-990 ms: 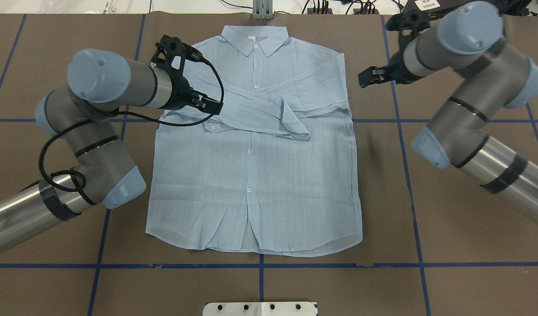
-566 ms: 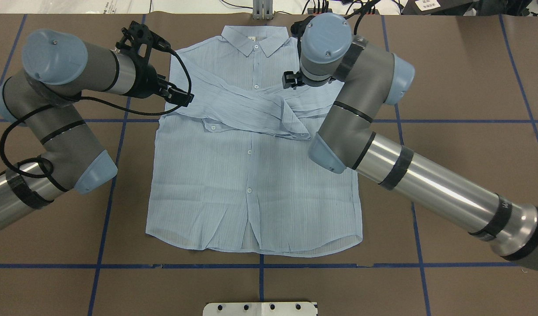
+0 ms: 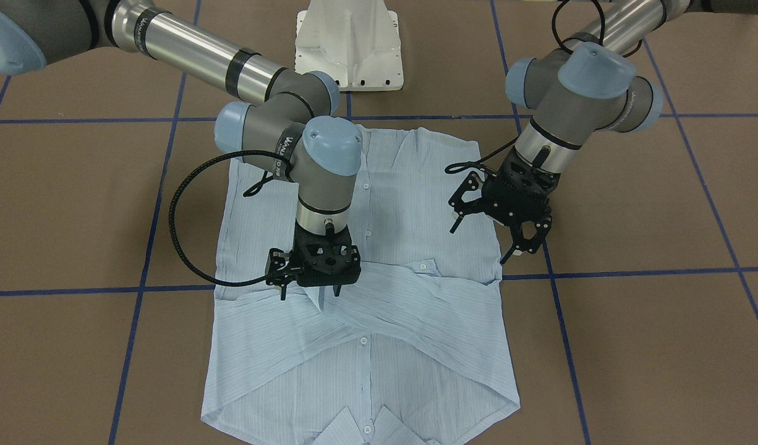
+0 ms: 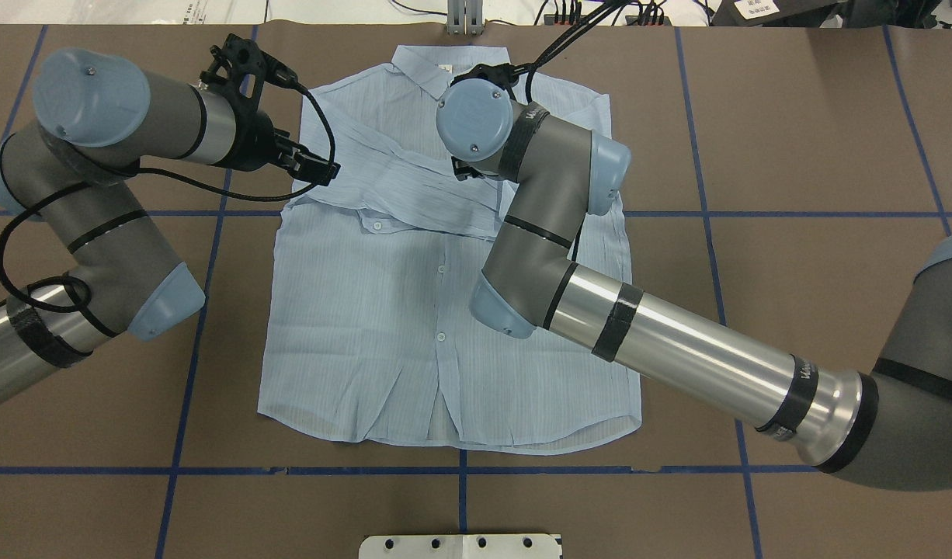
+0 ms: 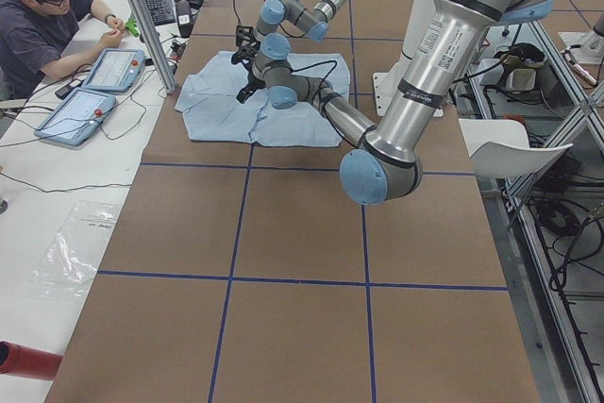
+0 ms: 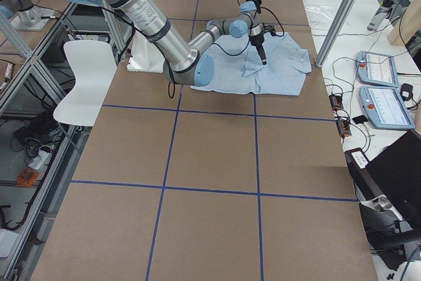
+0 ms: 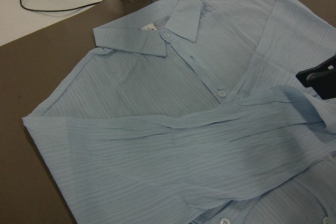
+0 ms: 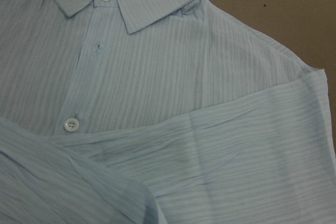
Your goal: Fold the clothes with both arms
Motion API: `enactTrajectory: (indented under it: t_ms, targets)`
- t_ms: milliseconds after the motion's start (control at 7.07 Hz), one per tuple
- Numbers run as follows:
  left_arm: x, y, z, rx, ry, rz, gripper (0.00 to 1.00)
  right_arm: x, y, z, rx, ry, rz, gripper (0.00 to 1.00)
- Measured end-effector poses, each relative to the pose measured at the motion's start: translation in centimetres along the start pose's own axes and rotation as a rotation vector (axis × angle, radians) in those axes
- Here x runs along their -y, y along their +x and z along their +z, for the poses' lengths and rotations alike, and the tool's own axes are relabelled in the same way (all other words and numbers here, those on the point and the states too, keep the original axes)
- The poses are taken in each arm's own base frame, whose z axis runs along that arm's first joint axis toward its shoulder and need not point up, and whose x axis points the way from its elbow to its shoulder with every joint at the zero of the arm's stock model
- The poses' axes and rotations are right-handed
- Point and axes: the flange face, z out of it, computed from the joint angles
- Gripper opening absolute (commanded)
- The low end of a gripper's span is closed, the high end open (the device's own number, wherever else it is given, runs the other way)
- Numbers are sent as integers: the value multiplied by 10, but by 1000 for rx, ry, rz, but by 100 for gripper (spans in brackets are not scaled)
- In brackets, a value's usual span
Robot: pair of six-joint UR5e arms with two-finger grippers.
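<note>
Plainly, the shirt [image 4: 367, 334] lies flat and front-up on the brown paper table [image 4: 794, 155], with its pointed collar [image 4: 449, 68] at the far end from the robot and its curved hem at the near end. We see thin, pale-blue cloth with fine stripes and small round white buttons [image 4: 440, 269]. Both sleeves [image 4: 422, 206] are folded across the chest in a rumpled, creased band. The right gripper [image 3: 329, 293] points straight down onto that band, its black fingers wide apart; we cannot tell whether any cloth sits between them. The left gripper [image 4: 321, 169] hangs just beside the shirt's left shoulder edge, and its fingers stand wide open.
</note>
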Motion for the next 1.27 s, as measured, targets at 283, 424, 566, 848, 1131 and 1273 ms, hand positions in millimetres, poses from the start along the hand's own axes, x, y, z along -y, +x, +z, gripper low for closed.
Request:
enactTrajectory:
  t_ms: [283,424,566,848,1131,1273]
  targets:
    - [0,0,0,1,0,-4,100,-16,-11,11,-46,-5,-18,100]
    - [0,0,1,1,-1,-6,100,-23,-13,16,-67,-14,-26,100]
    - [0,0,1,1,-1,-8,100,-28,-14,20,-88,-23,-34,100]
    - [-1,0,1,1,-2,-10,100,-35,-12,25,-132,-38,-53,100]
    - [-2,0,2,1,-3,-12,100,-36,-4,31,-193,-49,-108,100]
    - [-2,0,3,1,-5,-13,100,-33,6,36,-230,-51,-164,100]
